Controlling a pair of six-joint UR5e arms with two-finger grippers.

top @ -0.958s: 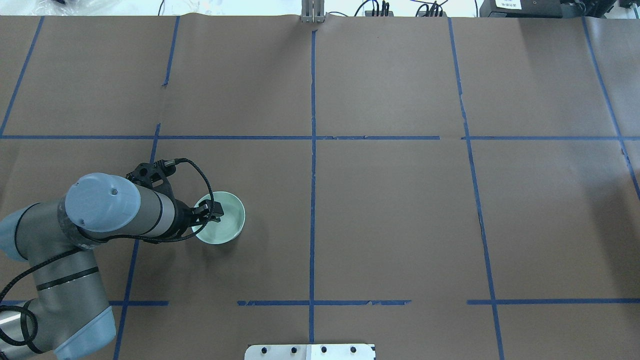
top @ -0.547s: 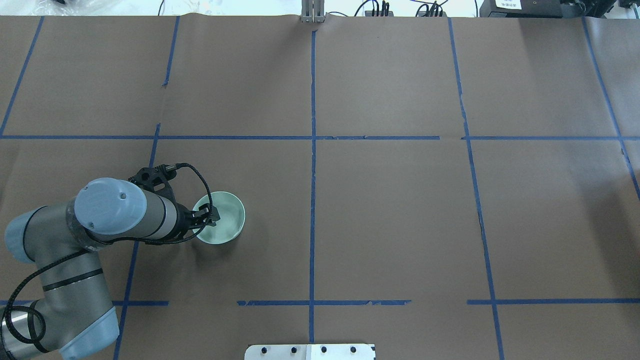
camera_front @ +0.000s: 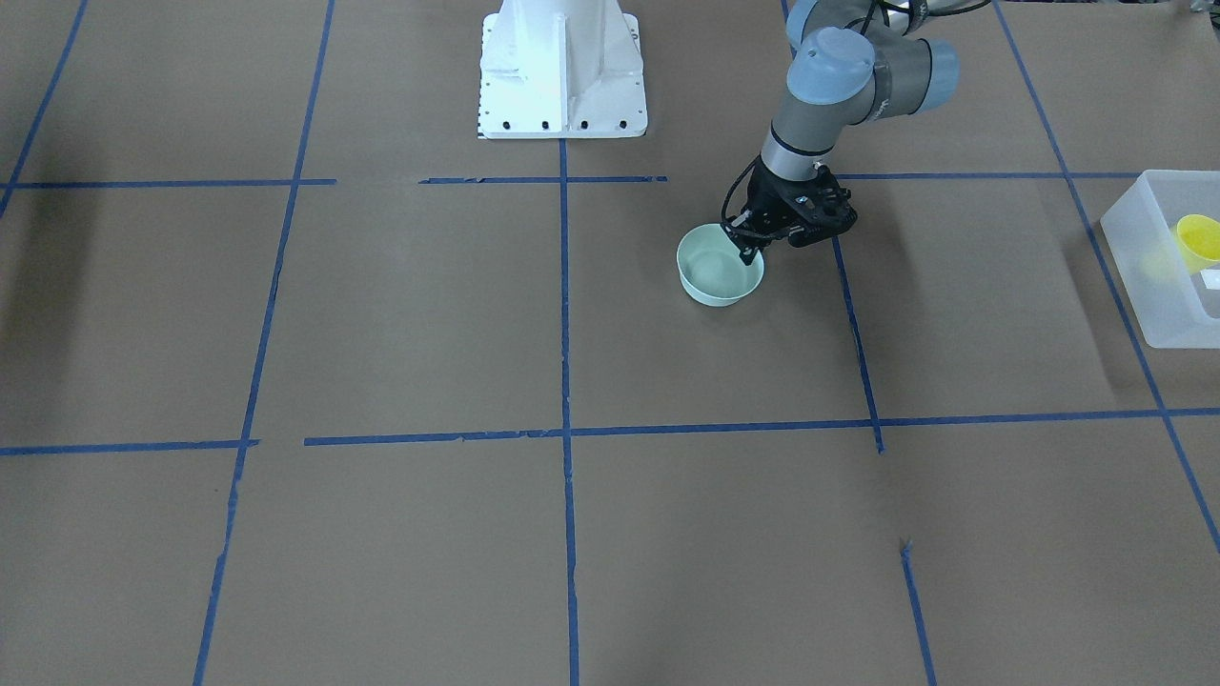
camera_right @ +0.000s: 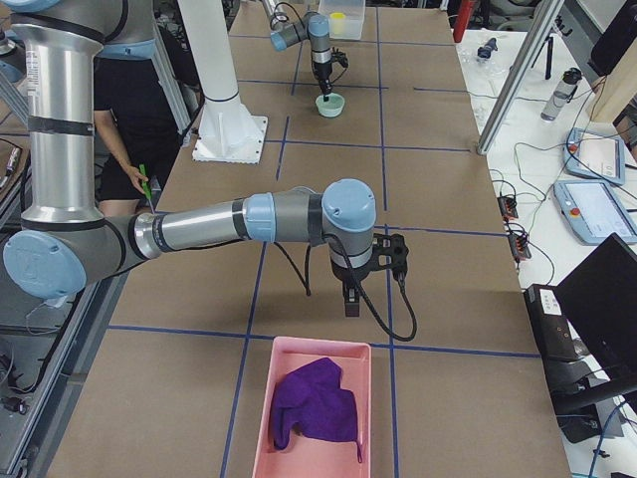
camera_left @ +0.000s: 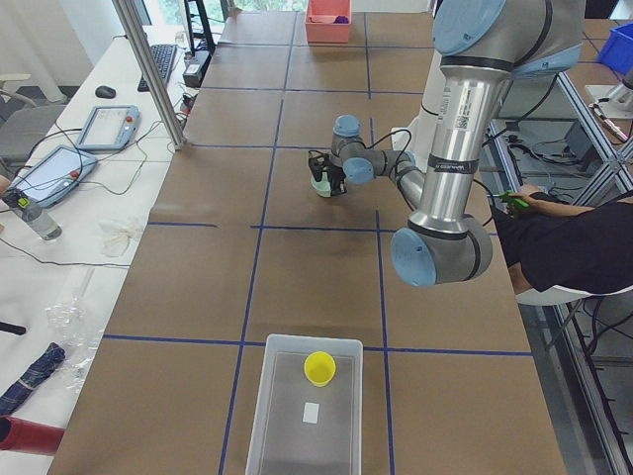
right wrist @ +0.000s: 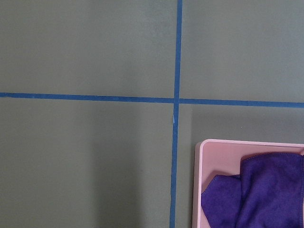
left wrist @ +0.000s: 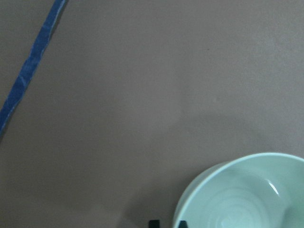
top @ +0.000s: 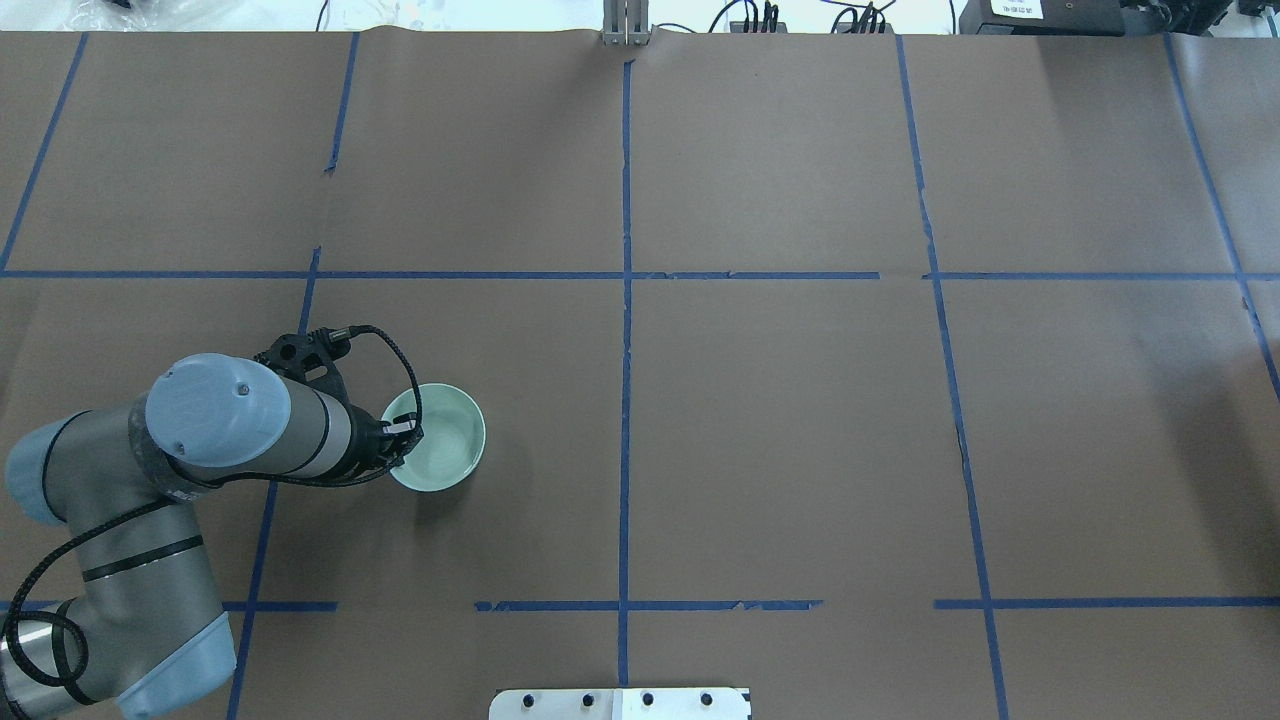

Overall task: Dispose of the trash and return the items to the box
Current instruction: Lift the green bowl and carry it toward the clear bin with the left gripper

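A pale green bowl [top: 445, 440] stands on the brown table; it also shows in the front view [camera_front: 717, 278] and the left wrist view [left wrist: 247, 199]. My left gripper [top: 405, 432] [camera_front: 748, 250] is at the bowl's rim on the arm's side. Its fingertips [left wrist: 154, 223] straddle that rim, one outside and one inside, closed on it. The yellow cup [camera_front: 1199, 238] [camera_left: 318, 368] lies inside the frosted-white box [camera_front: 1142, 262] [camera_left: 282, 416] at the table's left end. My right gripper [camera_right: 348, 304] hangs above the table near a pink tray; whether it is open, I cannot tell.
A pink tray [camera_right: 304, 354] [right wrist: 199, 180] holding a purple cloth [camera_right: 317, 410] [right wrist: 256, 190] stands at the table's right end. The white robot base [camera_front: 560, 67] is at the near edge. Blue tape lines mark the brown paper.
My left gripper has come down and closed on the bowl's near rim. The bowl has shifted slightly to the left.
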